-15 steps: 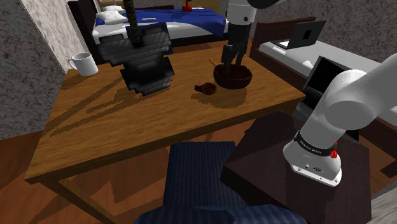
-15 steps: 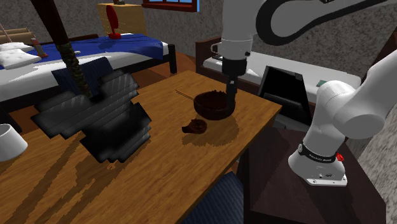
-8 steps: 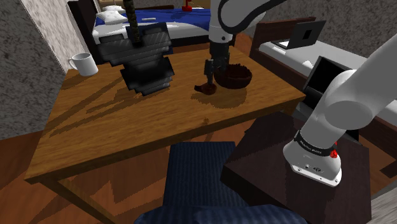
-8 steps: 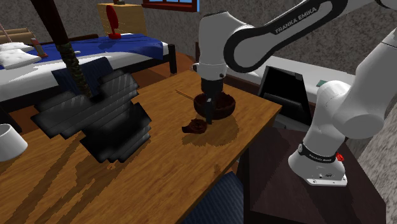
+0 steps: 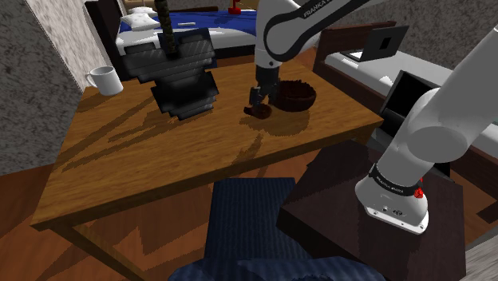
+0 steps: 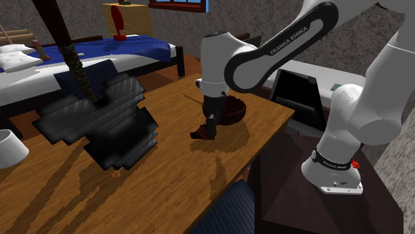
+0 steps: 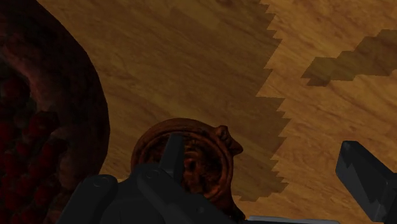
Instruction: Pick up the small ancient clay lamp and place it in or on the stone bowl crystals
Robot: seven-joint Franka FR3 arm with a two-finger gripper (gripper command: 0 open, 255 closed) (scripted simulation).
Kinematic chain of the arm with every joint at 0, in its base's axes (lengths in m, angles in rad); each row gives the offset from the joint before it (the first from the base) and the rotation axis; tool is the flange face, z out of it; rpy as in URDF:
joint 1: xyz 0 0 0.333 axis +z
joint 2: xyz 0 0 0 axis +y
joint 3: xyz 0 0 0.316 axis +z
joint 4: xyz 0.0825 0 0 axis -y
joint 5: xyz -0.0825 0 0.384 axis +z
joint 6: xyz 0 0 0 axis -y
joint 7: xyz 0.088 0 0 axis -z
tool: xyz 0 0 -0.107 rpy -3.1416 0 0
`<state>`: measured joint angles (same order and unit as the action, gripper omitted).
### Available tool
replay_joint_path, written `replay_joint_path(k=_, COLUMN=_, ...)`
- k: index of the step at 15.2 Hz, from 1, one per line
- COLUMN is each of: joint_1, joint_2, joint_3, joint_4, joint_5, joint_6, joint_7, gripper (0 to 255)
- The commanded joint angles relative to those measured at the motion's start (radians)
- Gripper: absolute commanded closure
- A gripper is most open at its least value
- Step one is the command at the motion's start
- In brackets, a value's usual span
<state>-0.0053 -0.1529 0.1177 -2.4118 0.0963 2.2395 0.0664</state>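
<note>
The small brown clay lamp [image 5: 257, 111] lies on the wooden table [image 5: 160, 152], just to the shoulder view's left of the dark bowl of reddish crystals [image 5: 297, 96]. My gripper [image 5: 257, 99] hangs low right over the lamp, fingers open. In the wrist view the lamp [image 7: 202, 170] sits under one fingertip [image 7: 172, 151], while the other finger [image 7: 369, 179] stands wide apart over bare wood; the gripper [image 7: 267, 168] holds nothing. The bowl [image 7: 44, 127] lies close beside the lamp. In the second exterior view the gripper [image 6: 209, 126] reaches down to the lamp [image 6: 201, 135] in front of the bowl [image 6: 233, 108].
A black blocky object with a dark pole [image 5: 182, 78] stands mid-table, and a white mug [image 5: 104, 80] sits at the far left corner. A blue chair [image 5: 247, 227] is pushed against the near edge. A blue bed [image 5: 207, 28] lies behind.
The arm has swung from above the bowl toward the shoulder view's left and come down over the lamp. Lamp and bowl have not moved.
</note>
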Motion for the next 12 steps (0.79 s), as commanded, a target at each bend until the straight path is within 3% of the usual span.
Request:
replay_joint_path(k=1, joint_1=0.000, joint_2=0.021, joint_3=0.001, joint_4=-0.017, joint_5=0.000, joint_6=0.039, joint_7=-0.002, gripper=0)
replay_joint_path(k=9, joint_1=0.000, joint_2=0.021, joint_3=0.001, joint_4=-0.017, joint_5=0.000, joint_6=0.039, joint_7=-0.002, gripper=0)
replay_joint_path(k=10, joint_1=0.000, joint_2=0.021, joint_3=0.001, joint_4=-0.017, joint_5=0.000, joint_6=0.039, joint_7=-0.002, gripper=255)
replay_joint_path(k=12, joint_1=0.000, joint_2=0.021, joint_3=0.001, joint_4=-0.017, joint_5=0.000, joint_6=0.039, joint_7=-0.002, gripper=255)
